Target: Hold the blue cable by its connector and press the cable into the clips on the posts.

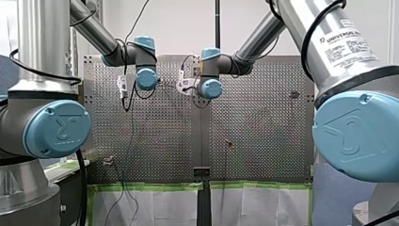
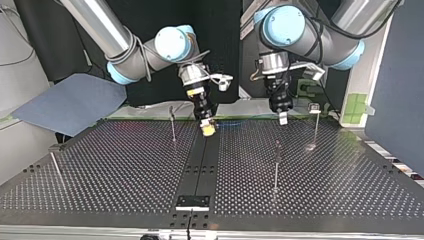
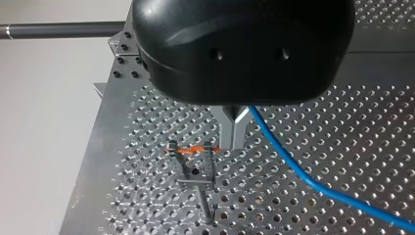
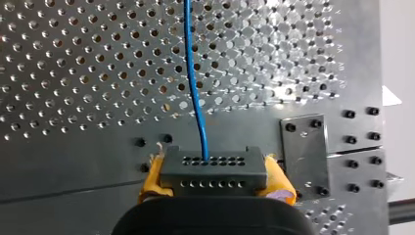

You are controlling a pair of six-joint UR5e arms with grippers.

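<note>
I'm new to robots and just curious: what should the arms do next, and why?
Probably my left gripper should carry the cable over the clip and press down: it sits beside the clip, not in it, while my right gripper holds the connector.

blue cable point(image 4: 195, 98), yellow-padded fingers point(image 4: 278, 182), perforated grey table point(image 2: 325, 170)

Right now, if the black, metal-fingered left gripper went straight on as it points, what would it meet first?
Probably the perforated metal table, close beside the grey clip on its post; depth is unclear, so the clip could come first.
</note>
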